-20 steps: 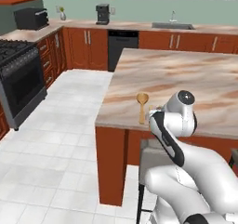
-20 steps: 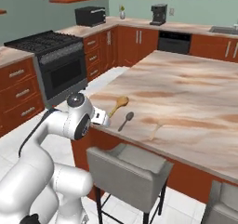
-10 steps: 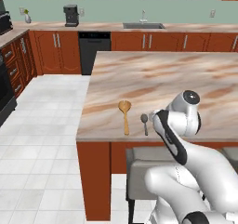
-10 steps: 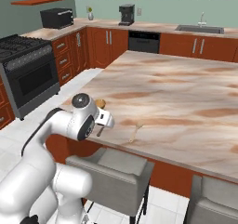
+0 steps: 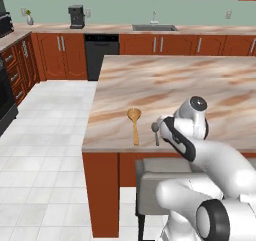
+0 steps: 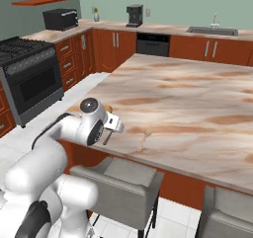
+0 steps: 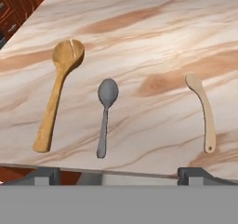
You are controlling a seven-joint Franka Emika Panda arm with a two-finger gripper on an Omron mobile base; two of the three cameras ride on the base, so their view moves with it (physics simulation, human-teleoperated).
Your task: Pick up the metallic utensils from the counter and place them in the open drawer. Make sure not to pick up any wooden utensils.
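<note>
Clearly the work is at its opening step — nothing is picked up yet, and the gripper [image 7: 119, 175] hangs just off the near edge of the island counter [image 7: 153, 42] with its jaws wide apart and nothing between them. In the hand view three utensils lie on the marble in front of it: the grey metal spoon [image 7: 105, 114] at twelve o'clock from the fingertips, the big wooden spoon [image 7: 58, 90] at about ten o'clock, and the pale wooden utensil [image 7: 203, 110] at about two o'clock, each well apart from the others.

My judgement is that the next move calls for reaching forward and down over the metal spoon, closing across its thin handle, while keeping clear of the wooden spoon beside it.

From the left base view the wooden spoon [image 5: 134, 124] and the metal spoon [image 5: 155, 131] show side by side near the counter's edge, with the arm crossing at their three o'clock. From the right base view the arm covers that spot, but the pale utensil [image 6: 144, 139] shows plainly. Neither the knife nor the open drawer can be made out — finding them comes later.
</note>
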